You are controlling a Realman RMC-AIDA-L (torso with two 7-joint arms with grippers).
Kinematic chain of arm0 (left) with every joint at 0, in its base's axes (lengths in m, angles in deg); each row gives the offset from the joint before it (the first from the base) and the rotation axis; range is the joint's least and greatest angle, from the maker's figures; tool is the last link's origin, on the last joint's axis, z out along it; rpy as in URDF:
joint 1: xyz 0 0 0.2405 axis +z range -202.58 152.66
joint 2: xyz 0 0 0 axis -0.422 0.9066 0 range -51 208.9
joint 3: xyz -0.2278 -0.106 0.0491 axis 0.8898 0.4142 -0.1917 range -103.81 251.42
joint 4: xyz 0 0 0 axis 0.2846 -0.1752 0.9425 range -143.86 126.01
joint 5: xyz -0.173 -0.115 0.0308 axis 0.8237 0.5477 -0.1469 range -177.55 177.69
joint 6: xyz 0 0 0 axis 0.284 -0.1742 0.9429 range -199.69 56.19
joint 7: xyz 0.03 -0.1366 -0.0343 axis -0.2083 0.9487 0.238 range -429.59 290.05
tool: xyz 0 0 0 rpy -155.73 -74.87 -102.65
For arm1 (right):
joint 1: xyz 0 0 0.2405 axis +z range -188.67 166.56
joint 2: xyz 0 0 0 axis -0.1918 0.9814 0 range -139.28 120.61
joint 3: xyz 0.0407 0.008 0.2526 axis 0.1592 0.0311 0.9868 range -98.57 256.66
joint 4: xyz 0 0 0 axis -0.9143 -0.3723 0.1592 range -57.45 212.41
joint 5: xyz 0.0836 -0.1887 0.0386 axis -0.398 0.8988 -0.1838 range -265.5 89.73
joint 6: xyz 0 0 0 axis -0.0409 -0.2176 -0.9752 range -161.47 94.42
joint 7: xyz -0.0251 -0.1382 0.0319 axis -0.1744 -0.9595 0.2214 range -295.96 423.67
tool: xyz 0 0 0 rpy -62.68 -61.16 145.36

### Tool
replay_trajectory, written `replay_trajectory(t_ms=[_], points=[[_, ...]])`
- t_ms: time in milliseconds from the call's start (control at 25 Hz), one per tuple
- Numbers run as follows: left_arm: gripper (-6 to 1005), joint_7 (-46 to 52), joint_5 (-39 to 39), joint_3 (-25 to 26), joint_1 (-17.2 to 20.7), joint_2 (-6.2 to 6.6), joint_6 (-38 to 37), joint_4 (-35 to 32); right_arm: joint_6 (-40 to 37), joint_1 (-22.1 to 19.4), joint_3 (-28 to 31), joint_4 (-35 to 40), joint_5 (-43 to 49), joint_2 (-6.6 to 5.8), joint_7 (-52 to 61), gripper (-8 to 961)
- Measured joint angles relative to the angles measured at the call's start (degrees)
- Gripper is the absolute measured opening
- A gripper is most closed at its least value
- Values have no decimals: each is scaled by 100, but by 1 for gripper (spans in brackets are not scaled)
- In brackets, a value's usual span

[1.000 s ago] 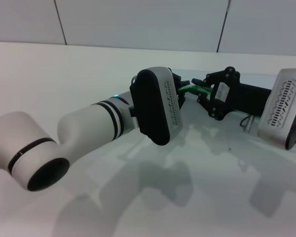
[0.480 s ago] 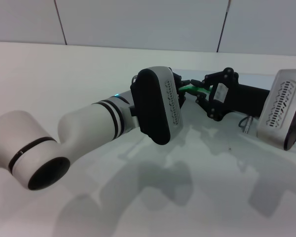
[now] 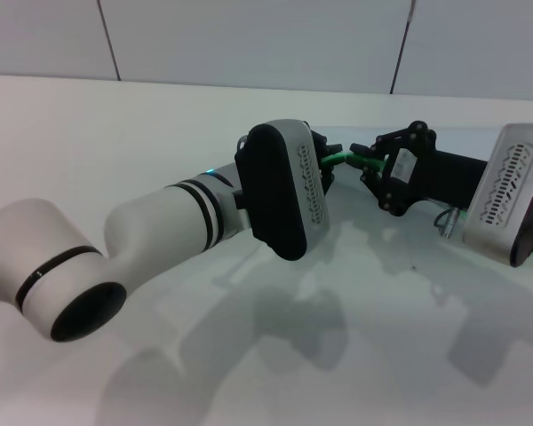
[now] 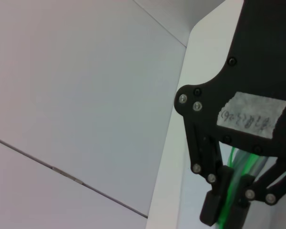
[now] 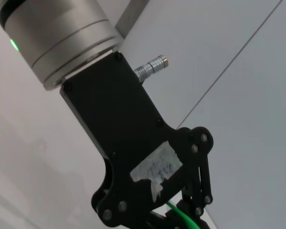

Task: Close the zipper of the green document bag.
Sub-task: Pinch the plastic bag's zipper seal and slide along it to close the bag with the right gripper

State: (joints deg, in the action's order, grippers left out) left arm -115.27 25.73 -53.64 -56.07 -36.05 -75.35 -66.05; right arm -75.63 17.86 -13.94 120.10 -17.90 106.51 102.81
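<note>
Both grippers met above the far right part of the white desk (image 3: pixel 115 133), near its back edge.

The thin bright green plastic zipper strip (image 3: pixel 342 160) ran between them, long axis roughly left-right along the back edge, lifted off the surface. Only a short stretch showed in the head view. The translucent pouch body of the green document bag (image 4: pixel 250 162) was barely visible: just a pale sliver beside the green strip in the left wrist view.

The black left gripper (image 3: pixel 324 161) was mostly hidden behind the white wrist housing (image 3: pixel 284 191) in the head view. In the left wrist view its black fingers (image 4: pixel 214 207) were drawn narrow, closed onto the green strip.

The black right gripper (image 3: pixel 362 161) pointed toward the left one, fingers pinched narrow onto the other end of the visible strip. The right wrist view showed the right gripper body (image 5: pixel 128 157) with the green strip (image 5: pixel 183 217) emerging at its fingertips.

Slider too small to make out; couldn't tell how far along the zip was shut.
</note>
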Motion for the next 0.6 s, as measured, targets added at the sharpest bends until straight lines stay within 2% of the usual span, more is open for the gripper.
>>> replay_trajectory(t_ms=[600], points=[[156,-4,0,33,66,43,-1,1,94,-29,15,0,25,-8,67,81]])
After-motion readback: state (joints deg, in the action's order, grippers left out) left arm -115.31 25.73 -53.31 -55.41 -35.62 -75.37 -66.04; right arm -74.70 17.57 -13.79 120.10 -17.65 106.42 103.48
